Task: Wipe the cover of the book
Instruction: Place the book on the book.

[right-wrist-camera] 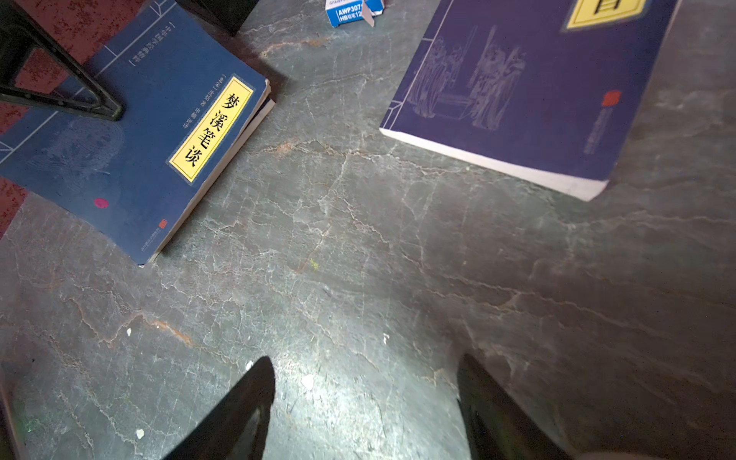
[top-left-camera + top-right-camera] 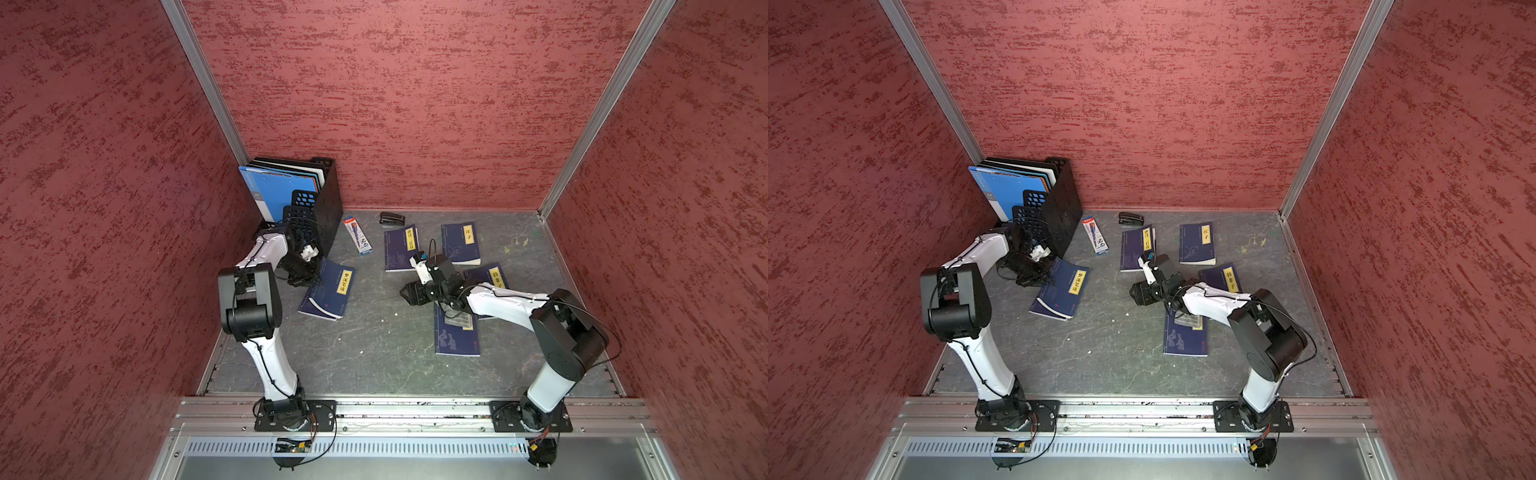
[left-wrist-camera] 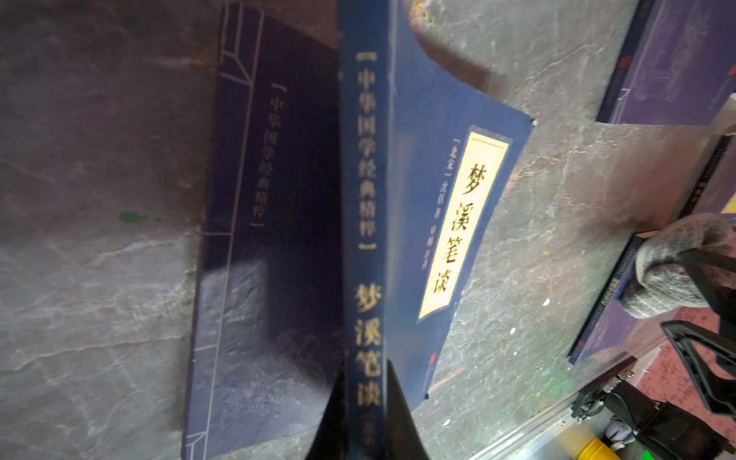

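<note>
L claw [image 3: 365, 370]: pinching book [image 3: 414, 179] spine.
R claw [image 1: 365, 360]: hovering spread; book lying leftward, well apart.
Cloth [image 3: 673, 267]: lying on a book under R arm.

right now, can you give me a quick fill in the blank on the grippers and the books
1. The left gripper is shut on the ____ of the book.
2. The right gripper hangs ____ over bare table.
3. Counting that one, ____ dark blue books lie on the table.

Missing words: spine; open; six
</note>
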Tool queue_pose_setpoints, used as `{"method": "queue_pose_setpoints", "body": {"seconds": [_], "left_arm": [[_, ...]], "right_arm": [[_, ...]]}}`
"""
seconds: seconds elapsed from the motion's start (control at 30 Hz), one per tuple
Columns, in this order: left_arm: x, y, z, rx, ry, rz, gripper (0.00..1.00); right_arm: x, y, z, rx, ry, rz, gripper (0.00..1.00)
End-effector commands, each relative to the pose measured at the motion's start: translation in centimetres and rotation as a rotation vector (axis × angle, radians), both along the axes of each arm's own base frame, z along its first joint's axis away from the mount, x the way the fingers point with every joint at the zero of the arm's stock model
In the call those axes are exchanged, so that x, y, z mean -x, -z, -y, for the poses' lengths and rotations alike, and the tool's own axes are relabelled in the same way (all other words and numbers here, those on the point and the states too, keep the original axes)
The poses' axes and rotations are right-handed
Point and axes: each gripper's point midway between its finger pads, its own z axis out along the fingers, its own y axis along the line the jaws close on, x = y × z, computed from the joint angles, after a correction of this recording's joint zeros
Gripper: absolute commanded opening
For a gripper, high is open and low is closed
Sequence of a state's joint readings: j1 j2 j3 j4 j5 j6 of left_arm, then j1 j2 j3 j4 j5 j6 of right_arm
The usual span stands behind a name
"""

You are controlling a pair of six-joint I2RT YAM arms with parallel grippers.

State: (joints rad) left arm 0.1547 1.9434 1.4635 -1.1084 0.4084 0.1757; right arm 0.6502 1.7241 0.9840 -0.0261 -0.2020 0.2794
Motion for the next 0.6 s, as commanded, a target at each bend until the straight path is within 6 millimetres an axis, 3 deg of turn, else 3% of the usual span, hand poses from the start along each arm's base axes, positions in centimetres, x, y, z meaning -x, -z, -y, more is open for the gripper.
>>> {"method": "queue_pose_setpoints", "body": {"seconds": [0.0, 0.3, 0.57], "left_arm": [[-0.3, 1.0, -1.1, -0.099, 0.041, -0.015, 0.06], [-0.2, 2.4, -1.8, -0.188, 0.077, -0.059, 0.15], [-0.3, 2.6, -2.8, -0.264, 0.075, -0.06, 0.37]], "right_arm": [[0.0, -1.3, -0.1, -0.034, -0.015, 0.034, 0.73], [-0.1, -1.0, 0.0, -0.028, -0.012, 0.032, 0.73], [-0.1, -0.9, -0.3, -0.034, -0.021, 0.026, 0.73]]}}
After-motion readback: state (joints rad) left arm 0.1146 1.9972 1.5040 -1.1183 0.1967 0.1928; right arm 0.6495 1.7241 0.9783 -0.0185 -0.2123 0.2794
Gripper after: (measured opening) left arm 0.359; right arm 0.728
